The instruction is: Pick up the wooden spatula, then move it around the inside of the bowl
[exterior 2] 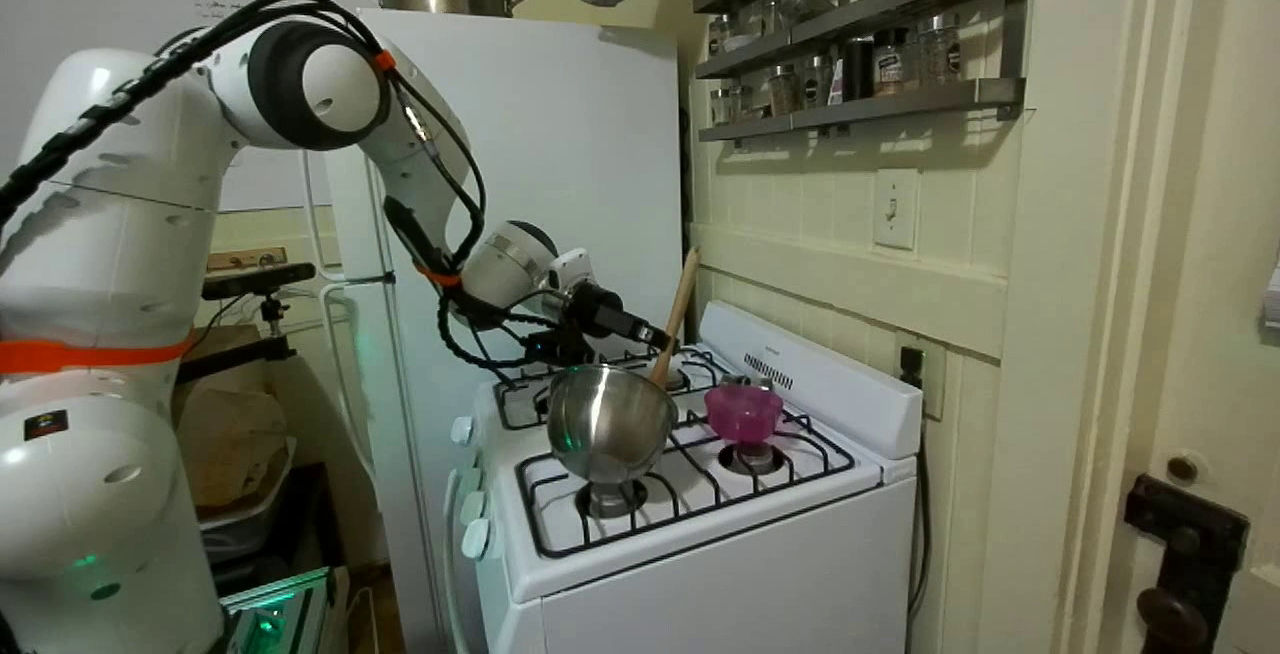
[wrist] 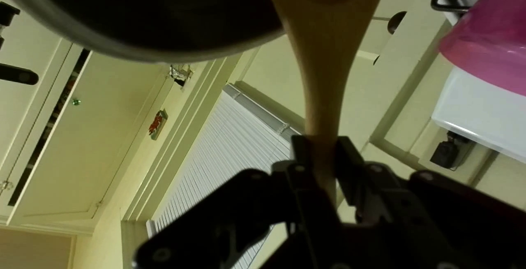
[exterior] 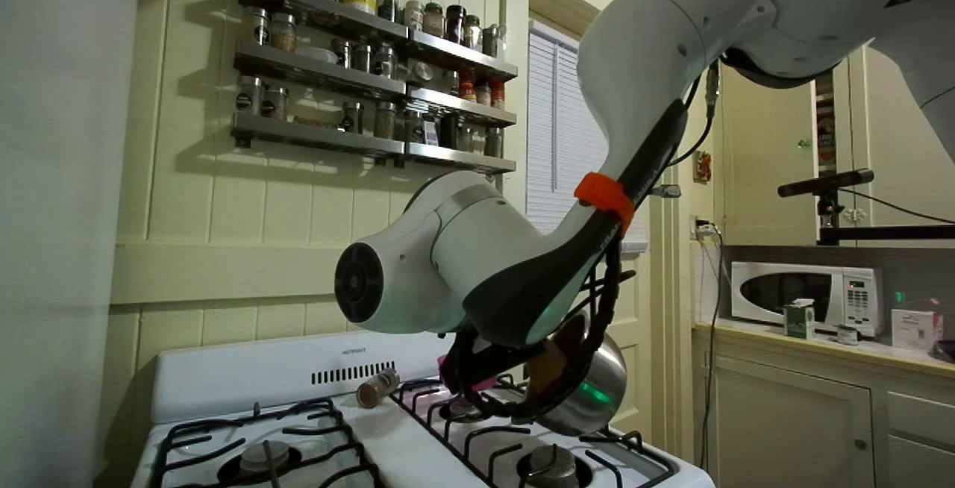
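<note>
The wooden spatula (wrist: 326,55) is held by its handle in my gripper (wrist: 322,149). In the wrist view its head is at the top edge, overlapping the bowl's rim. In an exterior view the handle (exterior 2: 683,296) rises above the gripper (exterior 2: 664,339), and the head goes down behind the bowl's rim. The bowl (exterior 2: 605,424) is shiny metal and stands tilted over the front burner. It also shows in an exterior view (exterior: 600,395), partly hidden by the arm and cables. The dark inside of the bowl (wrist: 144,57) faces the wrist camera. I cannot tell whether the head is inside the bowl.
A pink bowl (exterior 2: 742,414) stands on the grate beside the metal bowl. A spice jar (exterior: 377,387) lies on its side on the stove (exterior: 373,428). The stove's backguard (exterior 2: 810,374) and the wall stand behind. Spice shelves (exterior: 321,74) hang above.
</note>
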